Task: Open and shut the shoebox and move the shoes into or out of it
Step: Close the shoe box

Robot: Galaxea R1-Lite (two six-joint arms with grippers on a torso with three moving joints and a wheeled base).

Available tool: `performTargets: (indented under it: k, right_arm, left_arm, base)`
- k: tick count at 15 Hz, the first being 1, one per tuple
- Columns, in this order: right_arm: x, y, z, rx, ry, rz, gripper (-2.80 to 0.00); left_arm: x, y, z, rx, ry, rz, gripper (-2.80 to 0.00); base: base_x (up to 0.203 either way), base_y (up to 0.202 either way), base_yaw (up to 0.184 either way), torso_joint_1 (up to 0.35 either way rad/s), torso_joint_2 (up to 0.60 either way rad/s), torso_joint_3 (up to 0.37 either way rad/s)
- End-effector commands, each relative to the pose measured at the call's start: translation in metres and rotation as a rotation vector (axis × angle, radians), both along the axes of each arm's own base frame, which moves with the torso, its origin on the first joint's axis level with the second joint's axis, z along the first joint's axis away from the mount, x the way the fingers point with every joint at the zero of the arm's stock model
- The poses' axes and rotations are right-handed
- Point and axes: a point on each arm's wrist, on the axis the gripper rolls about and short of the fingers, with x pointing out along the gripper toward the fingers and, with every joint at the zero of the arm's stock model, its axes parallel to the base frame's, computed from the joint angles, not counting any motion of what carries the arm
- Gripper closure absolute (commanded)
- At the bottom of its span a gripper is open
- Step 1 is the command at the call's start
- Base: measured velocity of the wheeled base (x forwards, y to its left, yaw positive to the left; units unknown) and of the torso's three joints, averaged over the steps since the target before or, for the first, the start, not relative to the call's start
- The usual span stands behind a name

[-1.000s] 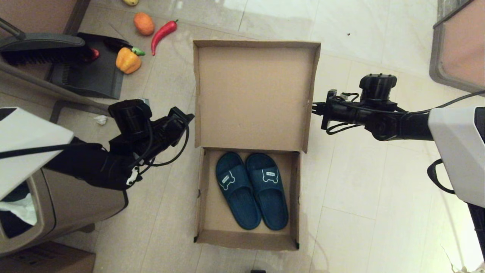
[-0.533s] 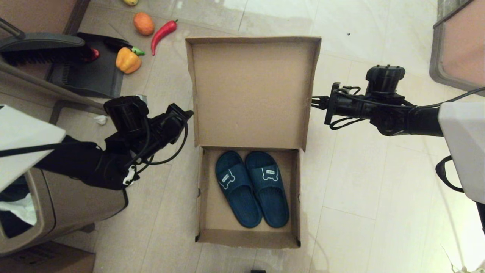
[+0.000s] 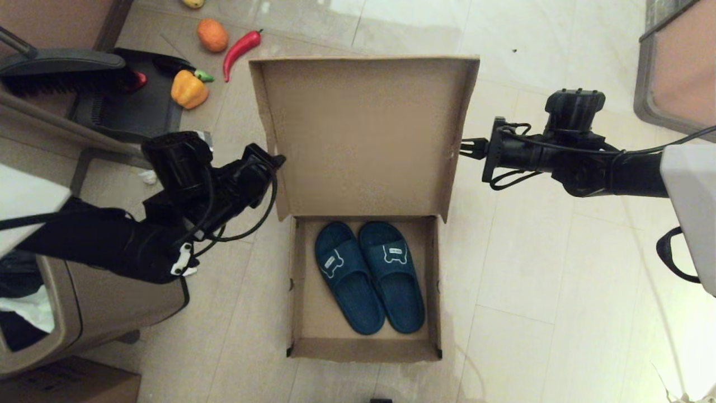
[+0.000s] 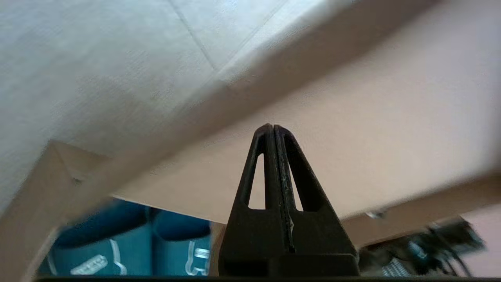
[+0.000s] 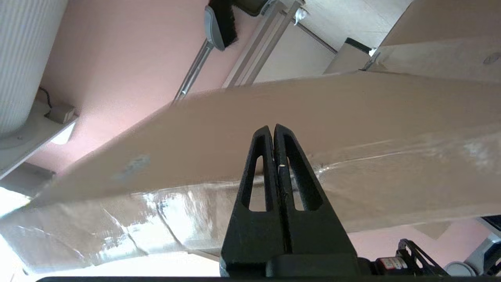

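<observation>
We are swinging the lid of the shoebox toward us: over the last second it has risen a little, but is still wide open beyond the tray. Our left gripper presses the lid's left flap and our right gripper its right flap, each with fingers pressed together, pushing, not pinching. The shoes lie side by side in the tray below the lid, so we judge closing is underway.
</observation>
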Motion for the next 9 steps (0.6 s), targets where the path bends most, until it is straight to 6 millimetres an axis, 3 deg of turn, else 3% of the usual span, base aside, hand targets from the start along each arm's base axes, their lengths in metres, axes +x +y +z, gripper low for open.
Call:
performTargets:
  k: [1, 4, 9]
  right_arm:
    - [-0.003, 0.000, 0.005, 0.004, -0.002, 0.009, 0.00]
    - [-0.005, 0.000, 0.009, 0.004, -0.012, 0.022, 0.00]
    - [-0.008, 0.003, 0.009, -0.001, -0.011, 0.088, 0.00]
  left_arm:
    - [-0.015, 0.003, 0.019, -0.018, -0.040, -0.003, 0.00]
    - [-0.042, 0.007, 0.046, -0.029, -0.069, -0.009, 0.00]
    - [-0.114, 0.027, 0.104, -0.044, -0.106, -0.027, 0.00]
  base:
    - [0.000, 0.000, 0.000, 0.000, 0.00, 0.000]
    - [0.000, 0.000, 0.000, 0.000, 0.00, 0.000]
    - [0.000, 0.000, 0.000, 0.000, 0.00, 0.000]
